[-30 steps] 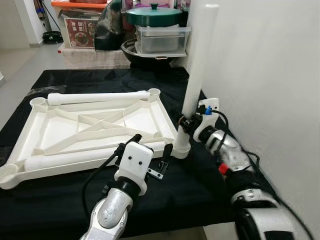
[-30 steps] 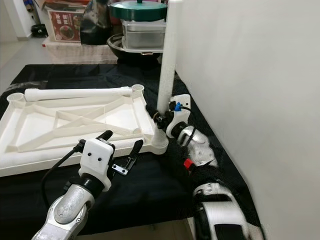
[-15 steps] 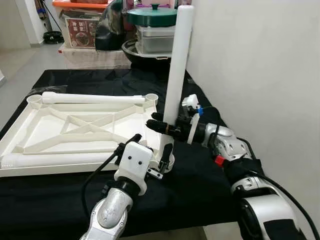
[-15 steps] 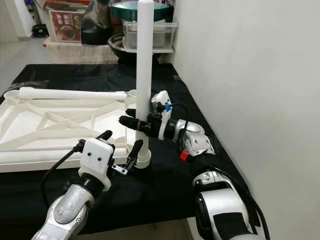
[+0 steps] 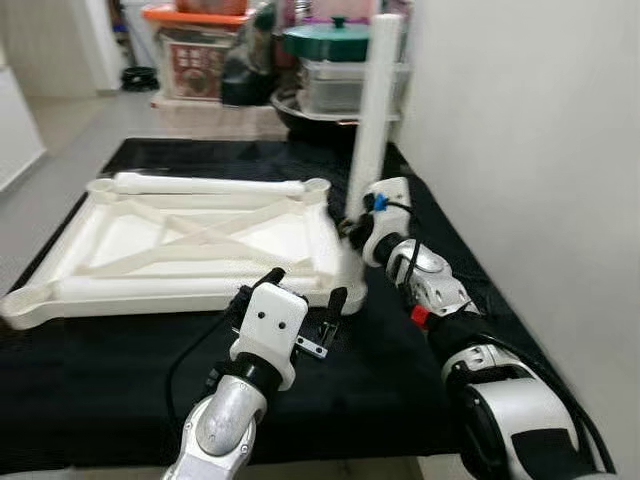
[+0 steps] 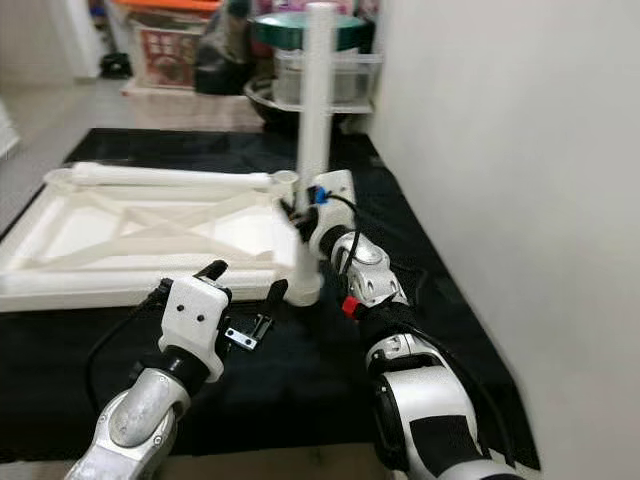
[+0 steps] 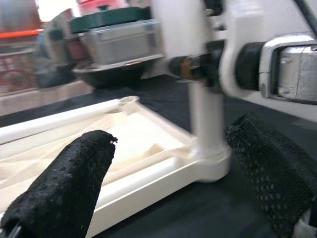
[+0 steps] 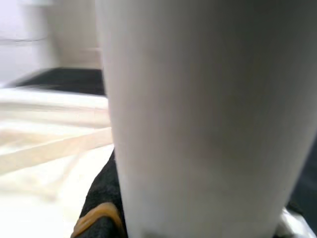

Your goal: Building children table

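White table top (image 5: pixel 190 235) and white leg (image 5: pixel 374 110) on black desk (image 5: pixel 100 370); black mesh-textured fingers (image 7: pixel 64 183) on left tool (image 5: pixel 300 298); dark green lid (image 5: pixel 335 38) behind.

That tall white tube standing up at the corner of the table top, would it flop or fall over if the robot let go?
The white leg looks like stiff, probably light plastic, so it should not bend. It stands in the corner socket of the upturned table top, which likely steadies it. Being tall and slim, it might tip if poorly seated; the right gripper grips it low.
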Robot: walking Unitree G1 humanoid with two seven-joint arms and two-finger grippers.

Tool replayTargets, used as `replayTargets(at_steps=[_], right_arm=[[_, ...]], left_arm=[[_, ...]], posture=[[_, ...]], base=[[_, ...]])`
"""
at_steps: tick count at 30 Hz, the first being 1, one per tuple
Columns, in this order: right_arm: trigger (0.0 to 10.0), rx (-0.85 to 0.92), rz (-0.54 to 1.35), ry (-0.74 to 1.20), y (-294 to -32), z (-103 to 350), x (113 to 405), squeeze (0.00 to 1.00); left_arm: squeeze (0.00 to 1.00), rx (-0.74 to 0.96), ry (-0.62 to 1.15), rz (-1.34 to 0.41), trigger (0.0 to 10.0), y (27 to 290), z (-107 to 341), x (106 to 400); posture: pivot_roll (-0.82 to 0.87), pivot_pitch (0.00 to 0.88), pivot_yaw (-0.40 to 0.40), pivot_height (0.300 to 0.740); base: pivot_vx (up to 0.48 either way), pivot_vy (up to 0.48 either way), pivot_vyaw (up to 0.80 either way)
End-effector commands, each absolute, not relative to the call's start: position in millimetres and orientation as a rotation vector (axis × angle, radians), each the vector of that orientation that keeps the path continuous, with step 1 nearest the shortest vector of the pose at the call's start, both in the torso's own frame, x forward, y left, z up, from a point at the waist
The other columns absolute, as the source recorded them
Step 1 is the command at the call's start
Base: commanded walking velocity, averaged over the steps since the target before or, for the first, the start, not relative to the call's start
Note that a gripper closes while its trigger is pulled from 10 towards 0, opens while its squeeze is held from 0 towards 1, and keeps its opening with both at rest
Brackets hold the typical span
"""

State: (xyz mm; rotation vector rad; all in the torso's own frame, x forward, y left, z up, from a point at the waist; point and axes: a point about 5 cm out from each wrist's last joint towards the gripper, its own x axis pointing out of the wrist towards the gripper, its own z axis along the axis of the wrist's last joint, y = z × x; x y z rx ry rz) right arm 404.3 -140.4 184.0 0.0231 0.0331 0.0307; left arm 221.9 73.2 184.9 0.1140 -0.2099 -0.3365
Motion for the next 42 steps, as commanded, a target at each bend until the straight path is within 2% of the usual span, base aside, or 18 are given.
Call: replayTargets(at_steps=[1, 4, 7, 8, 10, 11, 15, 16, 18, 20, 24, 27, 28, 29, 34, 40, 41, 42], right_arm=[[0.0, -0.003, -0.25, 0.161, -177.2, 156.7, 394.3, 0.0], [0.0, 0.014, -0.341, 0.17, -181.6, 153.2, 389.4, 0.0], [0.0, 0.096, -0.382, 0.171, -170.7, 150.5, 384.8, 0.0], [10.0, 0.15, -0.313, 0.143, -156.6, 153.6, 386.7, 0.0], [10.0, 0.183, -0.275, 0.122, -146.5, 156.3, 388.2, 0.0], [10.0, 0.184, -0.223, 0.077, -138.1, 161.6, 389.4, 1.0], [10.0, 0.146, -0.155, -0.024, -129.2, 171.7, 390.2, 1.0], [10.0, 0.163, -0.103, -0.049, -126.3, 174.3, 390.2, 0.0], [10.0, 0.166, -0.048, -0.066, -124.2, 176.3, 390.5, 0.0], [10.0, 0.191, 0.125, -0.084, -119.0, 178.6, 390.4, 0.0], [10.0, 0.203, 0.184, -0.084, -117.9, 179.0, 390.1, 0.0], [10.0, 0.203, 0.54, -0.064, -116.3, 180.3, 386.7, 0.0], [10.0, 0.203, 0.54, -0.064, -116.3, 180.3, 386.7, 0.0], [10.0, 0.184, 0.671, -0.048, -117.1, 182.4, 384.6, 0.0], [10.0, 0.126, 0.912, -0.005, -117.1, 185.5, 378.8, 0.0], [10.0, 0.092, 0.962, 0.002, -113.0, 185.4, 377.6, 0.0], [6.6, 0.073, 0.94, 0.004, -111.5, 184.0, 379.3, 0.0], [6.6, 0.059, 0.923, 0.005, -110.6, 183.1, 380.5, 0.0]], left_arm=[[0.0, 0.116, -0.2, -0.335, 10.0, 72.7, 182.5, 222.9], [0.0, 0.117, -0.201, -0.334, 10.0, 72.8, 182.7, 223.2], [0.0, 0.118, -0.202, -0.333, 10.0, 72.8, 182.6, 223.1], [0.0, 0.118, -0.201, -0.334, 10.0, 72.6, 182.4, 223.0], [0.0, 0.117, -0.201, -0.335, 10.0, 72.4, 182.1, 223.0], [0.0, 0.118, -0.202, -0.337, 10.0, 72.1, 182.1, 222.9], [0.0, 0.117, -0.202, -0.335, 10.0, 72.3, 181.6, 223.1], [0.0, 0.118, -0.202, -0.334, 10.0, 72.6, 181.4, 223.0], [0.0, 0.118, -0.202, -0.332, 10.0, 72.9, 181.4, 223.1], [0.0, 0.117, -0.202, -0.331, 10.0, 73.0, 181.2, 223.2], [0.0, 0.117, -0.202, -0.331, 10.0, 73.0, 181.1, 223.3], [0.0, 0.118, -0.203, -0.334, 10.0, 72.7, 181.2, 223.3], [0.0, 0.118, -0.203, -0.334, 10.0, 72.7, 181.2, 223.3], [0.0, 0.118, -0.203, -0.333, 10.0, 72.9, 181.4, 223.5], [0.0, 0.121, -0.203, -0.331, 10.0, 73.3, 181.5, 223.9], [0.0, 0.121, -0.203, -0.331, 10.0, 73.6, 181.6, 224.1], [0.0, 0.122, -0.202, -0.33, 10.0, 73.7, 181.3, 224.3], [0.0, 0.123, -0.202, -0.33, 10.0, 73.8, 181.1, 224.3]], posture=[[0.13, 0.0, -0.082, 0.74], [0.13, 0.0, -0.083, 0.74], [0.12, 0.0, -0.081, 0.74], [0.12, 0.0, -0.079, 0.74], [0.12, 0.0, -0.079, 0.74], [0.12, 0.0, -0.079, 0.74], [0.12, 0.0, -0.082, 0.74], [0.12, 0.0, -0.076, 0.74], [0.12, 0.0, -0.077, 0.74], [0.12, 0.0, -0.075, 0.74], [0.12, 0.0, -0.075, 0.74], [0.12, 0.0, -0.075, 0.74], [0.12, 0.0, -0.075, 0.74], [0.12, 0.0, -0.076, 0.74], [0.12, 0.0, -0.084, 0.74], [0.13, 0.0, -0.086, 0.74], [0.13, 0.0, -0.085, 0.74], [0.13, 0.0, -0.085, 0.74]], base=[[0.0, 0.0, 0.0], [0.0, 0.0, 0.0], [0.0, 0.0, 0.0], [0.0, 0.0, 0.0], [0.0, 0.0, 0.0], [0.0, 0.0, 0.0], [0.0, 0.0, 0.0], [0.0, 0.0, 0.0], [0.0, 0.0, 0.0], [0.0, 0.0, 0.0], [0.0, 0.0, 0.0], [0.0, 0.0, 0.0], [0.0, 0.0, 0.0], [0.0, 0.0, 0.0], [0.0, 0.0, 0.0], [0.0, 0.0, 0.0], [0.0, 0.0, 0.0], [0.0, 0.0, 0.0]])
